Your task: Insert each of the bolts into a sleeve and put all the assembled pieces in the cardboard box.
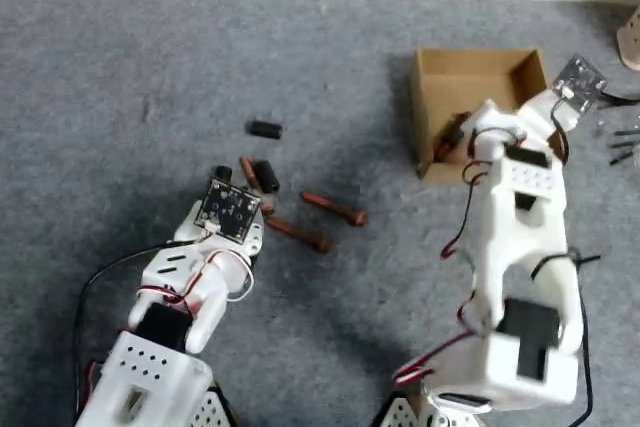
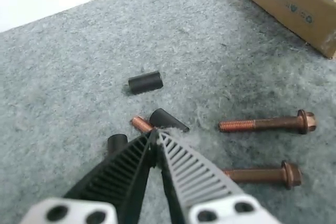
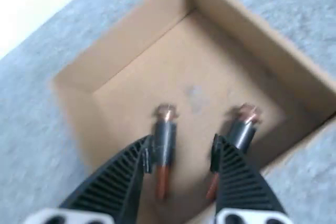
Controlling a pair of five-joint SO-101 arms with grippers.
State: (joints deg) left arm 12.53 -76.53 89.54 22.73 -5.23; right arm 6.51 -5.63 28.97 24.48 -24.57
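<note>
My left gripper (image 2: 156, 134) is shut and empty, low over the carpet. Its tips are some way above a copper bolt (image 2: 140, 124) and a black sleeve (image 2: 168, 119). A second sleeve (image 2: 116, 142) stands beside the fingers, and a third sleeve (image 2: 145, 82) lies farther off. Two loose bolts (image 2: 268, 124) (image 2: 262, 174) lie to one side. My right gripper (image 3: 181, 148) hangs open over the cardboard box (image 3: 131, 51). Two bolts with sleeves on them (image 3: 164, 142) (image 3: 242, 129) lie on the box floor beneath it. In the high view the right gripper (image 1: 472, 139) is over the box.
The cardboard box (image 1: 432, 72) stands at the back right of the grey carpet. Small dark parts (image 1: 622, 145) lie to the right of it. The loose bolts (image 1: 335, 208) (image 1: 297, 234) and the far sleeve (image 1: 265, 130) are spread between the two arms.
</note>
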